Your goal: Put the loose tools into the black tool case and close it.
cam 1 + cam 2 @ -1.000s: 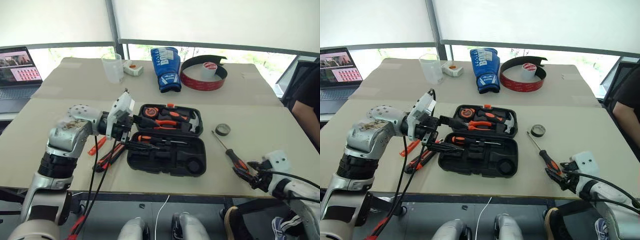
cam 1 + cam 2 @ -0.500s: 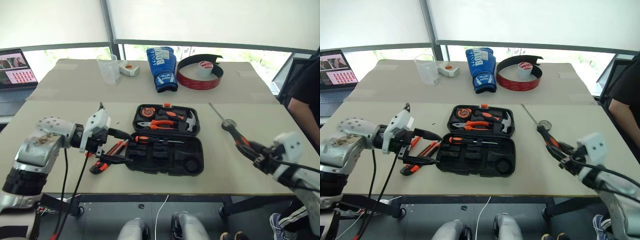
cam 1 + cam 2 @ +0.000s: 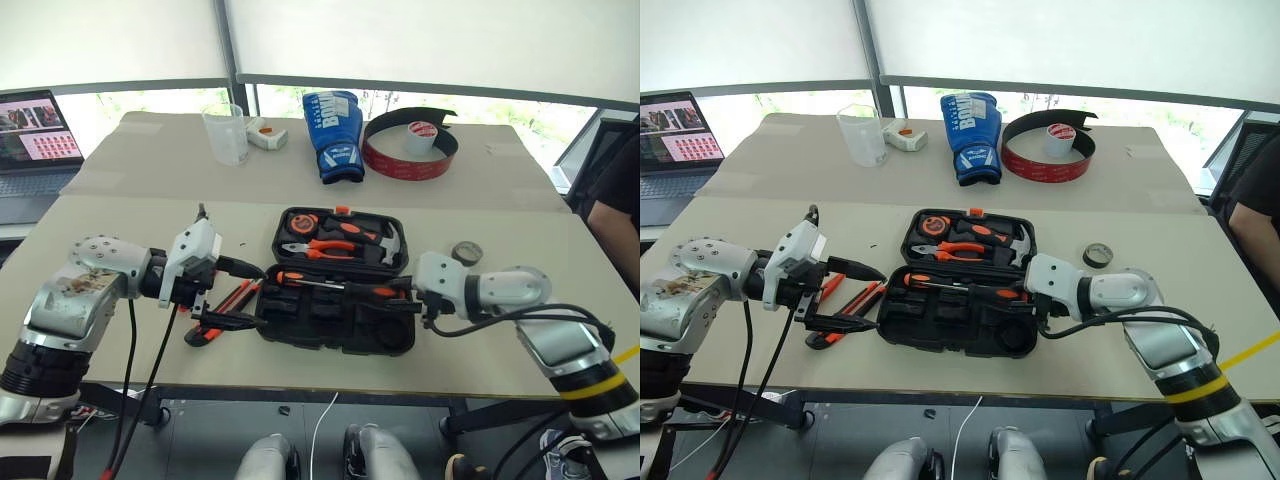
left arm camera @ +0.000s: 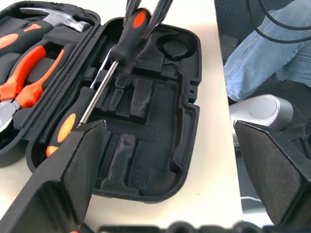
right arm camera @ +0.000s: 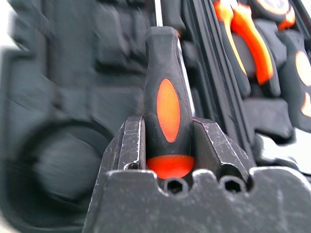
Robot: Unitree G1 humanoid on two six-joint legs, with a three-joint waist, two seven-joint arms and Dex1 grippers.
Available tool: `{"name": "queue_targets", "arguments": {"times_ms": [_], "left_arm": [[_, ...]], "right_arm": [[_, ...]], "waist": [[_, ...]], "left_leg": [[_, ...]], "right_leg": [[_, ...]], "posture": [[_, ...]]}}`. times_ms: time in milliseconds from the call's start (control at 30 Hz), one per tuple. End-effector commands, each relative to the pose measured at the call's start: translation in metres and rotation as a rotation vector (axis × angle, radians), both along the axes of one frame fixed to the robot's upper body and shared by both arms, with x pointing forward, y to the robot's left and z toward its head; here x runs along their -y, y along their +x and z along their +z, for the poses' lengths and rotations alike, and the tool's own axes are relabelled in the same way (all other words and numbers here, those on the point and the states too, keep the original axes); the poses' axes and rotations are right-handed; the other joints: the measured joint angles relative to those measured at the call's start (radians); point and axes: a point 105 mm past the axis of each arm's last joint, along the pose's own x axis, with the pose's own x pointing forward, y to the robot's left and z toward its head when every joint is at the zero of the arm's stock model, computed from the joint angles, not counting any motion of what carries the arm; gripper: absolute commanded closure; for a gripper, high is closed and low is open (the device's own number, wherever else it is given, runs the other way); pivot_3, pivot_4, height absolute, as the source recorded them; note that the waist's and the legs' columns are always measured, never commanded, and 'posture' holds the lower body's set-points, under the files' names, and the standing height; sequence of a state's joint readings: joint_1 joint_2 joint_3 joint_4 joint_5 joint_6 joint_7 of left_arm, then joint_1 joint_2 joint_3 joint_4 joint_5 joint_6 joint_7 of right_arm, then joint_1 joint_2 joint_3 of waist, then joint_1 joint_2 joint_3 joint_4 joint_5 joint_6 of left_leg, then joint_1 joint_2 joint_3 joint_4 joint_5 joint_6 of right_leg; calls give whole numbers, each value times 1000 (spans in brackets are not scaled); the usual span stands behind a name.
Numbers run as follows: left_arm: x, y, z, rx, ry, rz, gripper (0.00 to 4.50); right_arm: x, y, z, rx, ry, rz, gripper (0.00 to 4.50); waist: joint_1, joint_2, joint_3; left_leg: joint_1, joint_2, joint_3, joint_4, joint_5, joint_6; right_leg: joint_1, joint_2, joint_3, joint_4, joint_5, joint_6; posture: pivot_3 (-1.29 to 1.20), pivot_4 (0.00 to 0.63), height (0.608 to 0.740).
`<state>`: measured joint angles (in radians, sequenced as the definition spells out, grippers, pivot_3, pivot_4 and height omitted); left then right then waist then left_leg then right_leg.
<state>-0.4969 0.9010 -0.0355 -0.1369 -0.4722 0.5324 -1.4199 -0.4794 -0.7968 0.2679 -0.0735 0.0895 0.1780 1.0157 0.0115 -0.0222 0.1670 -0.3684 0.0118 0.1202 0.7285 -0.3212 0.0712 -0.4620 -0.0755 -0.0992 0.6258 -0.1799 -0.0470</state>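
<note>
Right gripper (image 5: 168,141) clamps screwdriver (image 5: 167,104), tip hidden | left gripper (image 4: 165,160) spread, empty | case (image 3: 300,335) blurred

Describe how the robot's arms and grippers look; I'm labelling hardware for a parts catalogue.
Both arms are silver-grey metal with rounded joint housings. The left arm looks scuffed, with black ribbed rings lower down and black cables hanging from its white wrist block. The right arm carries a looping black cable and a yellow band. The left gripper has long black fingers; the right gripper has worn, scratched dark finger pads.
</note>
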Motion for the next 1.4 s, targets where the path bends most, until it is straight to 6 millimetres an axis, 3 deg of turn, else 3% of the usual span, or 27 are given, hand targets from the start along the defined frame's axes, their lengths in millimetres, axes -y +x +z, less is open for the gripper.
{"name": "queue_targets", "arguments": {"times_ms": [33, 400, 433, 667, 767, 1000, 1200, 1400], "left_arm": [[2, 0, 9, 55, -2, -8, 0], [3, 8, 11, 73, 4, 0, 0], [3, 8, 11, 73, 4, -2, 0], [4, 9, 12, 73, 5, -12, 0], [4, 9, 12, 73, 5, -11, 0], [3, 10, 9, 69, 9, -3, 0], [3, 10, 9, 72, 5, 7, 0], [3, 8, 7, 70, -3, 21, 0]], "right_arm": [[1, 2, 8, 47, -29, 39, 3488], [-4, -3, 6, 20, -7, 32, 3488], [-3, -2, 6, 16, -7, 25, 2477], [-19, -6, 25, -32, 130, 3, 262], [-29, -4, 32, -52, 200, -9, 262], [-52, 1, 20, -83, 191, 7, 2414], [-54, 10, -5, -128, 63, -13, 4453], [-51, 12, -31, -156, -75, -20, 4453]], "waist": [[0, 0, 0], [-1, 0, 0], [-1, 0, 0], [-2, 0, 0], [-2, 0, 0], [-2, 0, 0], [-3, 0, 0], [-6, 0, 0]], "left_leg": [[0, 0, 0, 0, 0, 0], [1, 1, 0, 0, 1, -2], [1, 1, 0, 0, 1, -2], [1, 1, 0, 0, 1, -2], [1, 1, 0, 0, 1, -2], [1, 1, 0, 0, 1, -2], [1, 1, 0, 0, 1, -2], [2, 1, 0, 1, 1, -2]], "right_leg": [[0, 0, 0, 0, 0, 0], [0, 0, 0, 3, -1, -1], [0, 0, 0, 3, -1, -1], [0, 0, 0, 3, -1, -1], [0, 0, 0, 3, -1, -1], [0, 0, 0, 3, -1, -1], [0, 0, -1, 3, -1, -1], [1, 0, -1, 3, -1, -1]], "posture": [[0, 150, 727], [0, 150, 727], [0, 150, 727], [0, 150, 727], [0, 150, 727], [0, 150, 727], [0, 150, 727], [0, 150, 727]]}}
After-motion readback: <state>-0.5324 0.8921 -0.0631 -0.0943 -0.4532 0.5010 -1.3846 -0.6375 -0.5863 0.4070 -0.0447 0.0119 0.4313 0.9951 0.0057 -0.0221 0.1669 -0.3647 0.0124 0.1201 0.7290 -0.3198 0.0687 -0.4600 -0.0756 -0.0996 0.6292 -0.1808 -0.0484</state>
